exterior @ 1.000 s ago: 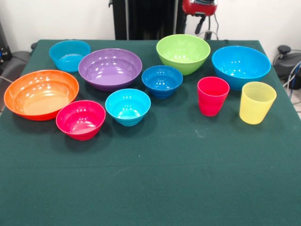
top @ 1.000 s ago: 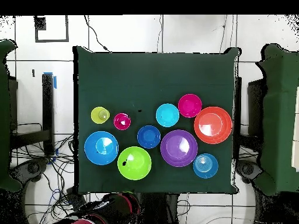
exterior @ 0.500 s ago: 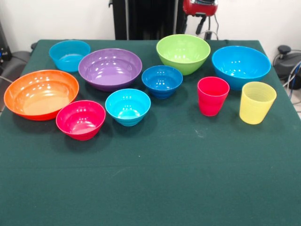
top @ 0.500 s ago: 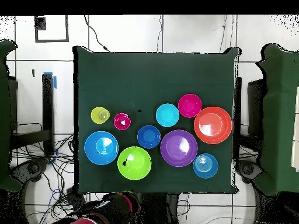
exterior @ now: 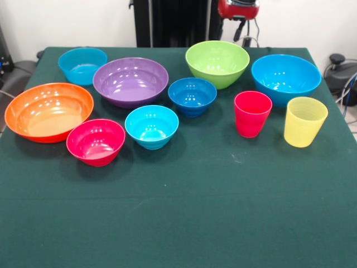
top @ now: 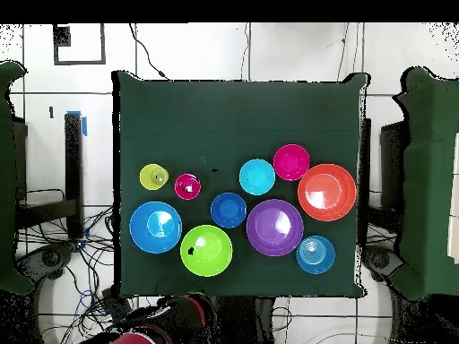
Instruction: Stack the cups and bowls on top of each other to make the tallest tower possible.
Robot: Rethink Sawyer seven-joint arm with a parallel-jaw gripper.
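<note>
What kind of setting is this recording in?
Probably a robotics lab: a green cloth table laid with plastic bowls and cups, a red robot arm behind it, and loose cables on the tiled floor.

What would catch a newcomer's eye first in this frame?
A spread of bright plastic ware on the dark green table, nothing stacked yet: the big orange bowl at the front view's left edge, the purple bowl beside it, the lime green bowl toward the far side. The red-pink cup and yellow cup stand upright side by side at the right. The robot arm only peeks in at the top.
</note>
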